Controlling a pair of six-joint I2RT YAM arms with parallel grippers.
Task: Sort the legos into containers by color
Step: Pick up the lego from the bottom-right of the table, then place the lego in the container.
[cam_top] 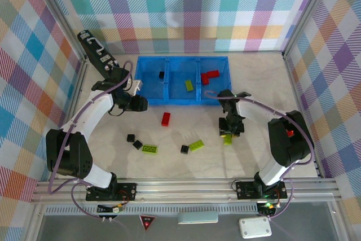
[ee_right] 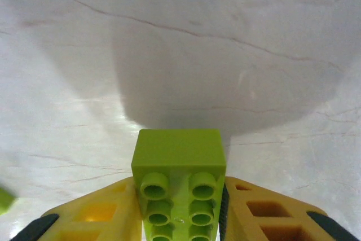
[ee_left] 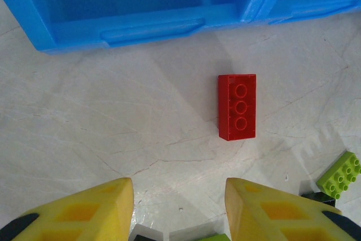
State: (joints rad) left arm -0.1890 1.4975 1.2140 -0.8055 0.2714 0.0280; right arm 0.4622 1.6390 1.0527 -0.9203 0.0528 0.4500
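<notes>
— Left side?
— The left gripper (ee_left: 179,210) hangs with jaws apart, short of a red brick (ee_left: 237,106) lying just before the blue bin (ee_left: 146,23).
— Right?
— The right gripper (ee_right: 180,213) is clamped on a lime brick (ee_right: 179,159), near the table (ee_right: 254,38). Much of it juts past the jaws; it could pivot loose on the carry.
— Any writing?
— White marks on the black panel (cam_top: 96,49), unreadable.
</notes>
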